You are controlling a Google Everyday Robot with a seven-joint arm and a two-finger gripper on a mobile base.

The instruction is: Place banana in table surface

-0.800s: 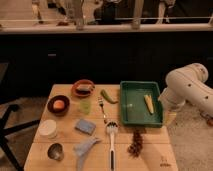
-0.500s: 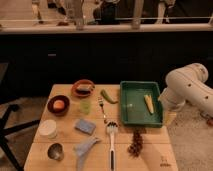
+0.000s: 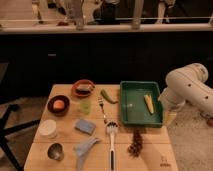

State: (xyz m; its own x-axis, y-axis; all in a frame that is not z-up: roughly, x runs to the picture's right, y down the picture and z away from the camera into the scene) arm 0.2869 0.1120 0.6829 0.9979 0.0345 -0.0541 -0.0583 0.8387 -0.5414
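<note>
Banana (image 3: 148,103) lies in green tray (image 3: 131,118), rt side, atop table surface (image 3: 152,137). Gripper (image 3: 170,118) hangs at banana's 4 o'clock, past tray rim; its state: can't tell. Table's corner mark (image 3: 162,161) unreadable.

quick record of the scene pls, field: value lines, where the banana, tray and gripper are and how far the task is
banana: lying in the green tray, toward its right side
green tray: on the right rear part of the table
table surface: tan wood, bare patch in front of the tray
gripper: just off the table's right edge, beside the tray, apart from the banana
left of tray: green pepper, fork
task state: banana not yet on the table surface
</note>
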